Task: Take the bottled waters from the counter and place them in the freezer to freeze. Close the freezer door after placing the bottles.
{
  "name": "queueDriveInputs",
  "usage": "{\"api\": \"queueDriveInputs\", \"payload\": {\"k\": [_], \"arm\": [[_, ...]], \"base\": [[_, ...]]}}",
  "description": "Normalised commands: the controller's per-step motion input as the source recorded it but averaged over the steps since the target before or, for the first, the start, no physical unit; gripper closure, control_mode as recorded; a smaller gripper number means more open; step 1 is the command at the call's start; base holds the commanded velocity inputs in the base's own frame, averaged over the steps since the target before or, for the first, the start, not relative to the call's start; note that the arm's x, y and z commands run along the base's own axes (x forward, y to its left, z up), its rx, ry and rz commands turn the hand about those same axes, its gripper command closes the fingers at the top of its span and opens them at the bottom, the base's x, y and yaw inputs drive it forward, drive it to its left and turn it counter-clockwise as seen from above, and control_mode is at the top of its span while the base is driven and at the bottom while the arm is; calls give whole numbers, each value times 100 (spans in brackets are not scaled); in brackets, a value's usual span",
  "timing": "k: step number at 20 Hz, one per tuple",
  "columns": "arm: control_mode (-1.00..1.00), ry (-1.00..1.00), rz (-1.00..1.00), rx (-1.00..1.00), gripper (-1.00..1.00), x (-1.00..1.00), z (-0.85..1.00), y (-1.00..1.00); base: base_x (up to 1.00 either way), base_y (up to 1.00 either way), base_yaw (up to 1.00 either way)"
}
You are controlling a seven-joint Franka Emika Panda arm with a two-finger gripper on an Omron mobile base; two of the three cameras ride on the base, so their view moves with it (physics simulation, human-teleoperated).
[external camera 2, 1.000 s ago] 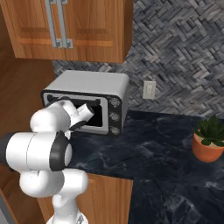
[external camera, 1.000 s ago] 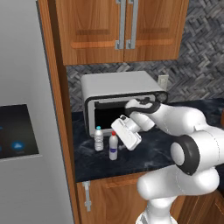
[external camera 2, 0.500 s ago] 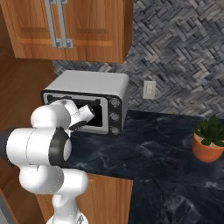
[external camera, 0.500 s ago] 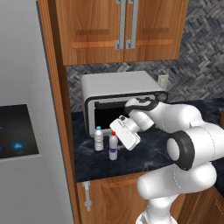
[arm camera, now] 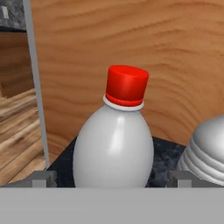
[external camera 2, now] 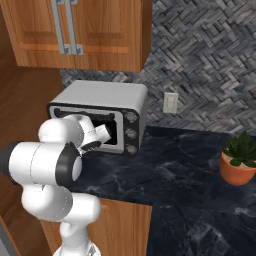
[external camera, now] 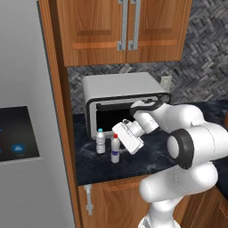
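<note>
Two bottled waters stand on the black counter (external camera: 95,167) in front of the microwave. The whitish one with a red cap (external camera: 115,148) is nearest my hand. The clear one with a pale cap (external camera: 101,141) stands just left of it. My gripper (external camera: 121,143) hangs right beside the red-capped bottle, tilted down toward it. In the hand view the red-capped bottle (arm camera: 114,144) stands upright between my open gripper (arm camera: 111,179), with a gap on each side. The clear bottle's ribbed shoulder (arm camera: 208,146) shows at the right edge. The grey fridge-freezer's front is partly in view at the far left.
A silver microwave (external camera: 124,95) with a black front stands right behind the bottles. A brown wooden side panel (external camera: 62,116) rises to their left, next to the grey fridge door with the dark display (external camera: 18,133). Upper cabinets (external camera: 120,26) hang overhead. A potted plant (external camera 2: 241,162) sits far right.
The arm's elbow has drifted a little to the left and the hand has edged slightly lower beside the red-capped bottle. The jaws stay open and the bottles have not moved.
</note>
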Motion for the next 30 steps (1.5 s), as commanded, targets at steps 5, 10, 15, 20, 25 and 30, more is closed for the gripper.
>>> {"api": "queueDriveInputs", "payload": {"k": [5, 10, 15, 20, 25, 30], "arm": [[-100, 0, 5, 2, -100, -1, -2, 17], [-100, 0, 1, 1, -100, 0, 0, 11], [-100, 0, 0, 0, -100, 0, 0, 0], [-100, 0, 0, 0, 100, 0, 0, 0], [-100, 6, 0, 2, 100, -8, 8, 0], [-100, 9, -2, 18, 100, -43, 62, -26]], "base": [[0, 0, 0], [0, 0, 0], [0, 0, 0], [0, 0, 0], [0, 0, 0], [0, 0, 0]]}}
